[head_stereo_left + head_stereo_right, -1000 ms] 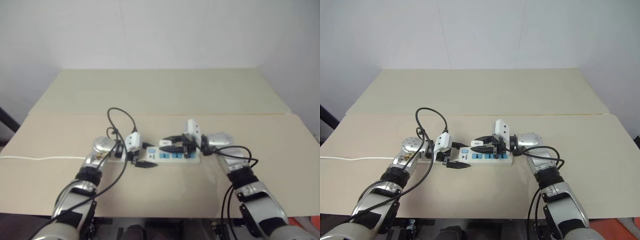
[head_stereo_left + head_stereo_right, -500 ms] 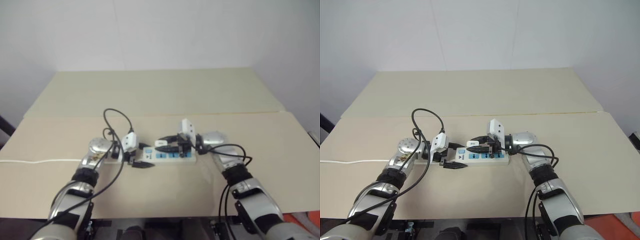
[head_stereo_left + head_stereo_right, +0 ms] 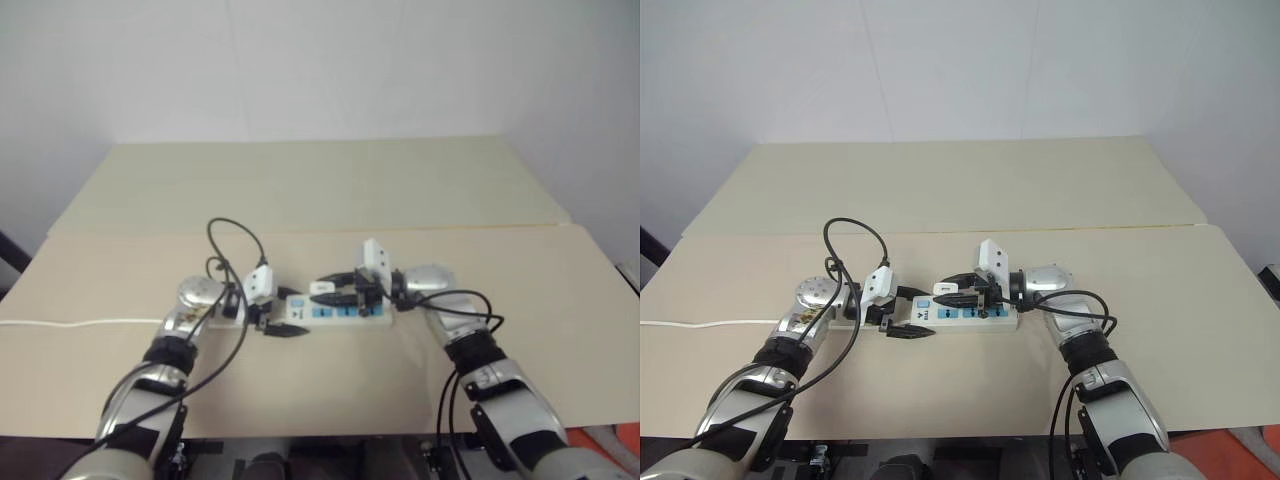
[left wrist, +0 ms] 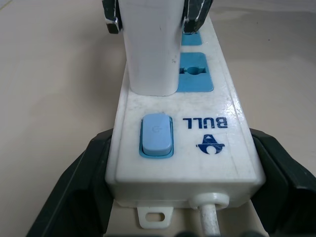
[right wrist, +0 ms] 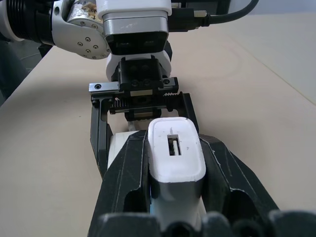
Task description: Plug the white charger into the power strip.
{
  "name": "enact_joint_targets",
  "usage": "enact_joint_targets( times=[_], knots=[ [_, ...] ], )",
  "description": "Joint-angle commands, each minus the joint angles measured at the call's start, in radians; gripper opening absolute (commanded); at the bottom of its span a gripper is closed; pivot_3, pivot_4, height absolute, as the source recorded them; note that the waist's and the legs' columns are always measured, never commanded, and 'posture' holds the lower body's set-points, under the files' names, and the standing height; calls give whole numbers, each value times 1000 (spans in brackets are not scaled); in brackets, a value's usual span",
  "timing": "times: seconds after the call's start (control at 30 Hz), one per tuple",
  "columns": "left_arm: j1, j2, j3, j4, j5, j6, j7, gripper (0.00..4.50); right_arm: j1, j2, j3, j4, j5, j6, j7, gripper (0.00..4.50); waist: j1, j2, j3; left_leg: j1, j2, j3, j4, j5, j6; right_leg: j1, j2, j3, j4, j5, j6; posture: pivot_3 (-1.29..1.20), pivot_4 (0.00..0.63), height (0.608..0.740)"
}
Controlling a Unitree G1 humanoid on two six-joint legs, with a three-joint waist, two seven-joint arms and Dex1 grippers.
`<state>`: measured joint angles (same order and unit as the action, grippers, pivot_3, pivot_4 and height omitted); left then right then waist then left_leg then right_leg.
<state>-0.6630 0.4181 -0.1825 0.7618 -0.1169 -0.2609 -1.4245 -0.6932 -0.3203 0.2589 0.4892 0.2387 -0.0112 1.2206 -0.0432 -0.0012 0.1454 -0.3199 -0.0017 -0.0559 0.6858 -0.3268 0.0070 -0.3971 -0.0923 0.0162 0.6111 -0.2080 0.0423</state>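
The right gripper (image 5: 173, 197) pinches the white charger (image 4: 150, 49), which stands on the power strip (image 4: 197, 143) at the socket nearest the switch. The left gripper (image 4: 182, 170) clamps the strip's switch end. Risk: angled pressure could bend prongs or shift the strip.

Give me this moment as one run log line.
left gripper: shut on power strip | right gripper: shut on white charger | charger: at socket

Power strip (image 4: 182, 148) lies on table (image 3: 330, 190) between left gripper (image 3: 277, 317) and right gripper (image 5: 176, 197), charger (image 5: 176, 165) standing on it beside switch (image 4: 156, 134).
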Motion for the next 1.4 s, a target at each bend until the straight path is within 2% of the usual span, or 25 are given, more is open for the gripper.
enact_joint_targets(
  times=[0.03,0.3,0.57,0.87,0.93,1.0,1.4],
  knots=[
    [13,17,-34,-6,35,-11,-26,3283,21,-32,23,23,-62,37,-1,1171,0,0,0,0,0,0,0,0,0,0,0,0,0,0,0,0,150,740],
    [16,14,-34,-12,30,-8,-24,3283,32,-36,28,7,-56,50,4,1171,0,0,0,0,0,0,-1,0,0,0,0,0,0,0,0,0,150,740],
    [10,12,-36,-4,29,-8,-22,3283,26,-34,13,-8,-53,68,4,3843,2,-1,0,-1,0,0,-2,0,0,-2,0,0,-1,0,0,0,150,740],
    [3,7,-32,3,27,-5,-16,3283,13,-35,-13,-39,-33,99,-1,3843,2,-1,0,-1,0,0,-2,0,0,-2,0,0,-1,0,0,0,150,740],
    [1,8,-29,-3,24,6,-11,3997,11,-37,-17,-53,-29,106,2,3886,2,-1,0,-1,0,0,-2,0,0,-2,0,0,-1,0,0,0,150,740],
    [-3,10,-28,-9,23,14,-15,4482,11,-39,-18,-58,-28,110,4,3886,2,-1,0,-2,0,1,-2,0,0,-3,0,0,0,0,0,0,150,740],
    [-5,68,20,-115,-39,28,-68,4482,10,-71,-45,-144,4,143,15,3886,1,-1,2,-6,0,1,-4,1,-1,-8,0,0,-1,0,-1,0,150,740]
  ],
)
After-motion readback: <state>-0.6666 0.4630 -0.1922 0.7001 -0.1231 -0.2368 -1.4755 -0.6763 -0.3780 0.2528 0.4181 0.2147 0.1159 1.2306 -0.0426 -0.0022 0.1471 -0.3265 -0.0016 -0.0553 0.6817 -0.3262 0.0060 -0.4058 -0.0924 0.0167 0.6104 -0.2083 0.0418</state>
